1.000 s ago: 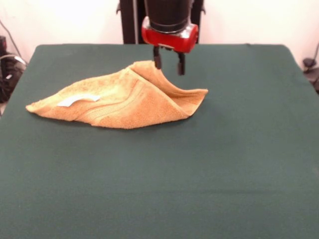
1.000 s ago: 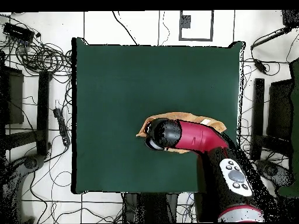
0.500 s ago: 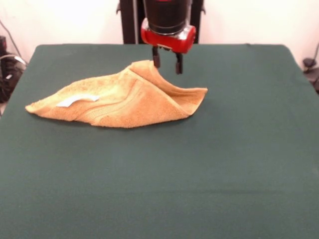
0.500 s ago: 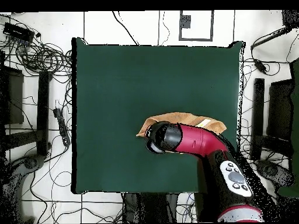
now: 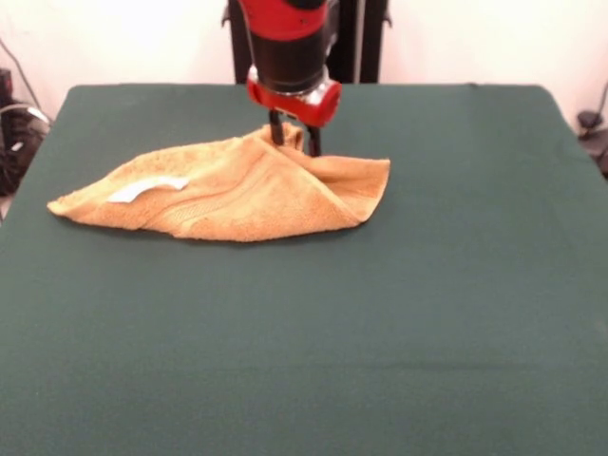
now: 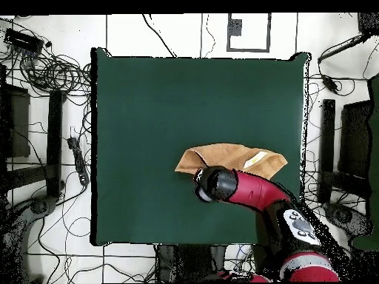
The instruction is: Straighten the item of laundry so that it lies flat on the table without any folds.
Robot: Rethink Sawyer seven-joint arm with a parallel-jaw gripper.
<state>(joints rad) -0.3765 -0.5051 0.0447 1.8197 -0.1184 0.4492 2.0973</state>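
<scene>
**Gripper down at the towel's raised far edge**

The golden-orange terry hand towel (image 5: 233, 195) lies crumpled on the dark green table (image 5: 399, 323), toward the far side in the front view and left of the table's middle. It is folded over itself: a long flap runs from a pointed corner at the left to a blunt corner at the right, with a ridge rising toward the far edge. A small white tag (image 5: 147, 190) sits on the left part of the upper surface, and a woven band crosses the cloth below it.

The red and black arm (image 5: 290, 43) comes down from above, and the gripper (image 5: 294, 139) stands at the towel's highest point, on its far edge. Its two dark fingers (image 5: 276, 130) are a little apart, with the raised fold of the towel reaching up between and in front of them; whether they pinch the cloth cannot be told.

In the overhead view the towel (image 6: 233, 157) lies near the table's right edge, and the arm (image 6: 248, 188) covers its lower margin.
</scene>
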